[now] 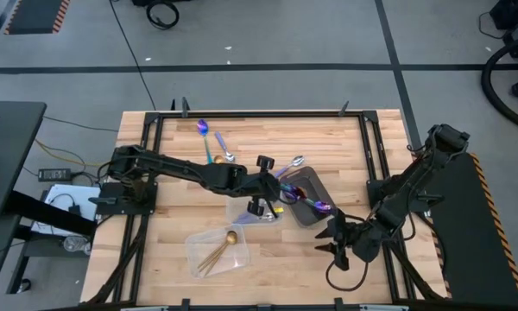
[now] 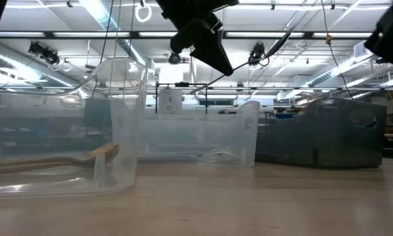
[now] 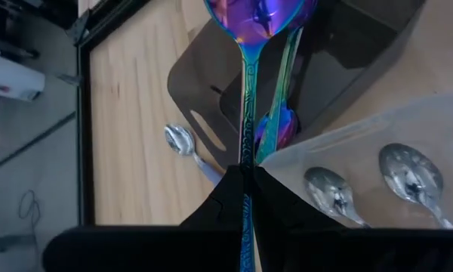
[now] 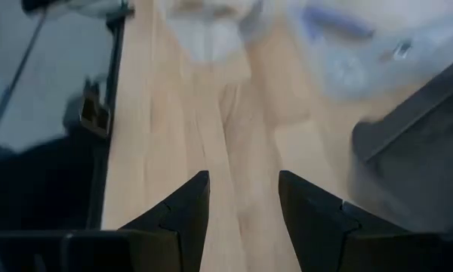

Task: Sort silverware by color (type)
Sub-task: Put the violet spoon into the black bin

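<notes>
My left gripper (image 1: 276, 188) is shut on an iridescent purple-teal spoon (image 3: 251, 45), whose bowl hangs over the dark tray (image 1: 315, 180). Another iridescent spoon (image 3: 276, 125) lies in that tray. Silver spoons (image 3: 334, 193) lie in a clear container (image 1: 246, 210); gold utensils (image 1: 217, 249) lie in a second clear container nearer the front. Loose on the far part of the table are iridescent spoons (image 1: 205, 130) and silver spoons (image 1: 228, 156). My right gripper (image 1: 335, 240) hangs open above bare wood at the near right. My left gripper pinches the iridescent spoon's slim handle (image 3: 246, 162) between its two fingers. The fingers lie along the handle and slant downward from the table's left. The spoon sticks out ahead of the fingertips, lifted clear, its bowl (image 3: 260, 15) over the dark tray.
One silver spoon (image 1: 297, 161) lies just beyond the dark tray's far edge. Black frame rails (image 1: 373, 147) run along the table's sides. Bare wood lies in front of my right gripper (image 4: 244, 181) and along the near edge.
</notes>
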Robot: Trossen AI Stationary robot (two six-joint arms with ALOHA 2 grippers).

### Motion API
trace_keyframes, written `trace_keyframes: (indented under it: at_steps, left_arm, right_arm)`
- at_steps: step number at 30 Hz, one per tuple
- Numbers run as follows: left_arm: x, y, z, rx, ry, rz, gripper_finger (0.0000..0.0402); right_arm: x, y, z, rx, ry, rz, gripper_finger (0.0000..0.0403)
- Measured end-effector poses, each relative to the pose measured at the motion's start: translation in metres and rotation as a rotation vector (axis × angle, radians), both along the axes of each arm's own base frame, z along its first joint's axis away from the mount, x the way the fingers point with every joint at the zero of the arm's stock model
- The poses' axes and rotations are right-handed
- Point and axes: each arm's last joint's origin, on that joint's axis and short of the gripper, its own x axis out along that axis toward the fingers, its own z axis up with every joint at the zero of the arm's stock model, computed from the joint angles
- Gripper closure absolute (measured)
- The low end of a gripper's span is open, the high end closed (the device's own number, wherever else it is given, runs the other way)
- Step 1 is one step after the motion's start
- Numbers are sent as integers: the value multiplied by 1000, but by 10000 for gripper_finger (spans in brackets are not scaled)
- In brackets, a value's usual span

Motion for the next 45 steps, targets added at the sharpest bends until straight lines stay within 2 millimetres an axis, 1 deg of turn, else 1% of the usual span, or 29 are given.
trace_keyframes:
  at_steps: [2,4,7,11,14,16,19,23,27,31,36,40,45]
  left_arm:
    - [0,0,0,13,6,-12,385]
    - [0,0,0,25,11,-24,385]
    - [0,0,0,58,25,-59,385]
    - [0,-1,1,138,39,-92,385]
    - [1,-3,3,248,49,-104,385]
    - [1,-4,3,305,68,-127,385]
    - [2,-5,3,335,72,-152,385]
    - [7,-7,-1,423,80,-178,385]
    - [17,-9,-9,511,78,-208,385]
    - [23,-8,-15,577,83,-199,385]
    - [29,-7,-16,623,54,-179,385]
    - [32,-6,-14,649,36,-172,385]
    - [32,-7,-13,654,25,-170,385]
  right_arm:
    - [1,-5,11,-7,-25,-36,234]
    - [6,-12,27,-8,-34,-68,234]
    - [14,-26,54,-38,-36,-127,234]
    - [20,-46,82,-59,-8,-204,234]
    - [21,-65,96,-57,28,-251,234]
    - [22,-77,106,-18,28,-256,234]
    - [23,-95,118,34,20,-262,233]
    - [32,-119,116,82,64,-286,227]
    - [45,-134,110,115,108,-269,215]
    - [54,-144,104,115,134,-263,199]
    - [62,-154,93,90,199,-245,189]
    - [70,-159,85,74,231,-213,194]
    - [77,-164,78,82,259,-190,214]
